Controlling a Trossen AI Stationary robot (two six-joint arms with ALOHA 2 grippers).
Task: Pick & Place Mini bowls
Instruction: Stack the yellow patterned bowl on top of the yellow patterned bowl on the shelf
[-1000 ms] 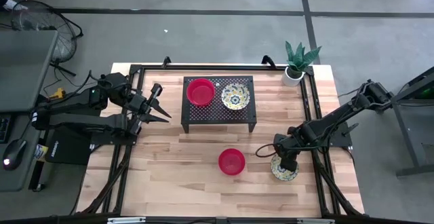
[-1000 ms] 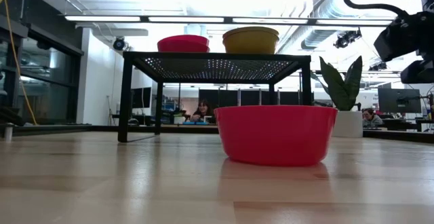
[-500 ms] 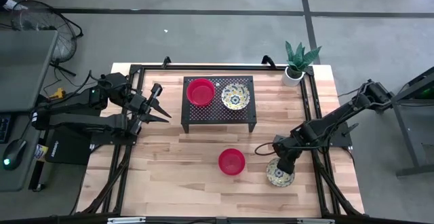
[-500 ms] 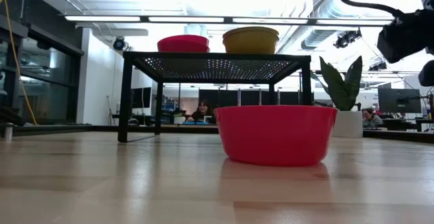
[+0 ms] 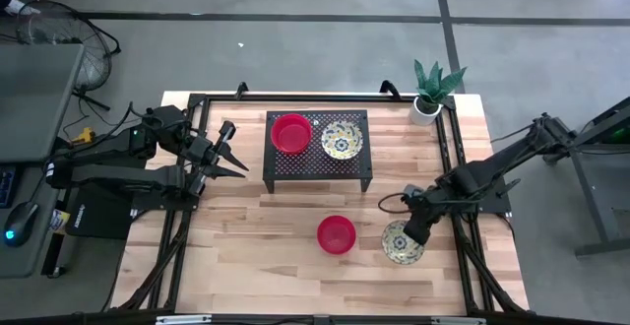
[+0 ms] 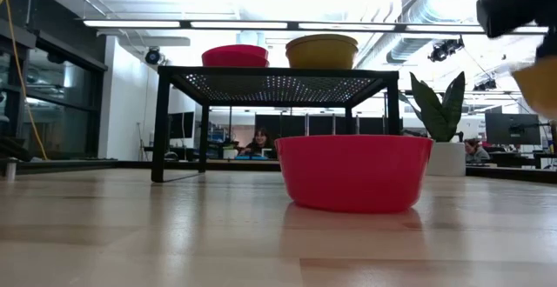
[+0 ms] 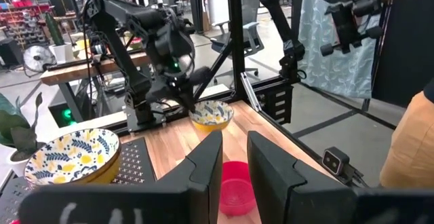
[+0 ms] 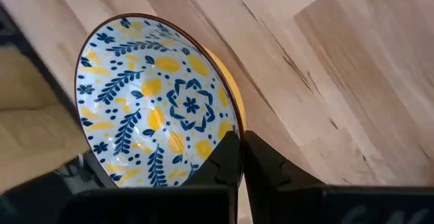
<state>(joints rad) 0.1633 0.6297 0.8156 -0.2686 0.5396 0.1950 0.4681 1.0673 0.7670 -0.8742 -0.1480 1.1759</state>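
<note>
My right gripper (image 8: pixel 239 146) is shut on a cream-yellow mini bowl with a blue floral inside (image 8: pixel 156 102), which hangs just above the table's near right part (image 5: pixel 402 242). A red mini bowl (image 5: pixel 336 233) stands on its base to its left. Another red bowl (image 5: pixel 291 133) and a second patterned bowl (image 5: pixel 342 139) sit on a black perforated stand (image 5: pixel 317 172). My left gripper (image 7: pixel 234 163) waits raised at the table's left side (image 5: pixel 234 154), open, with nothing between its fingers. My right gripper pinches the patterned bowl's rim (image 8: pixel 237 123), one finger (image 8: pixel 226 157) on the inside and the other (image 8: pixel 263 161) on the yellow outer wall. The fingers come slanting down from the table's right. The bowl is lifted clear of the table and tilted.
A small white pot with a green plant (image 5: pixel 430 94) stands at the far right corner. The black stand fills the table's middle far part. Black frame rails (image 5: pixel 445 138) run along the table's sides. People sit in the room beyond the table.
My right gripper has shut on the patterned bowl's rim, risen and rolled at the wrist. The bowl, which stood on the table under the gripper, is now lifted clear and tipped, slightly farther toward the red bowl.
</note>
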